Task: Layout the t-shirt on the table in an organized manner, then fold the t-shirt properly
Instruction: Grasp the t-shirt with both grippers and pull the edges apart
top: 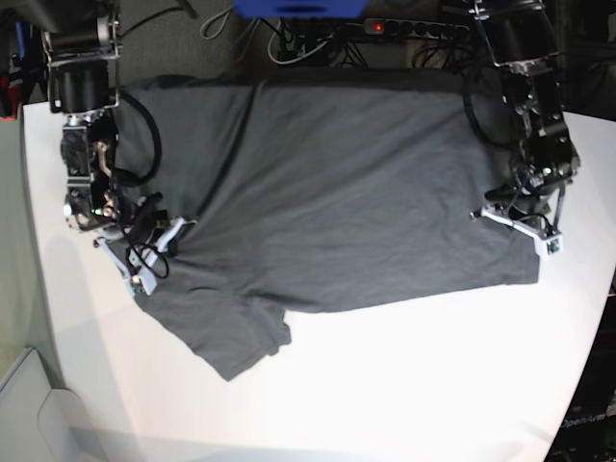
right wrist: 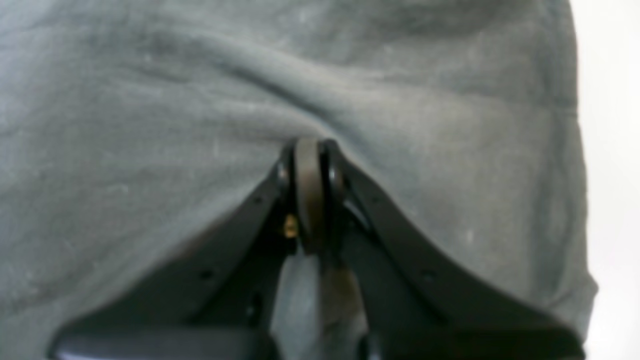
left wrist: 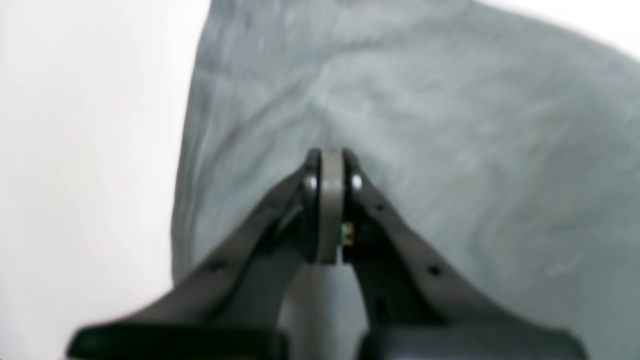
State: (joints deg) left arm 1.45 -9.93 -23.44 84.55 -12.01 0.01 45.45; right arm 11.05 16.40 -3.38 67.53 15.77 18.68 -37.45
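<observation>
Worktop (top: 385,385): white, bare along the near edge. Shirt (top: 337,183): dark grey, spread flat across the far half, one sleeve trailing toward the near left corner. Left claw (left wrist: 327,155): jaws pinched together, above the cloth near its edge. Right claw (right wrist: 307,145): jaws likewise pinched together, pressed against wrinkled cloth by the sleeve.

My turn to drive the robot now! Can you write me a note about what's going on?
Left end effector: shut, above the shirt.
Right end effector: shut, pinching the shirt.
Shirt: spread on the table, one end effector at each side edge; one sleeve sticks out toward the table's near edge.
Done: mostly laid out, some wrinkles.
Left: smooth it, then fold.
</observation>
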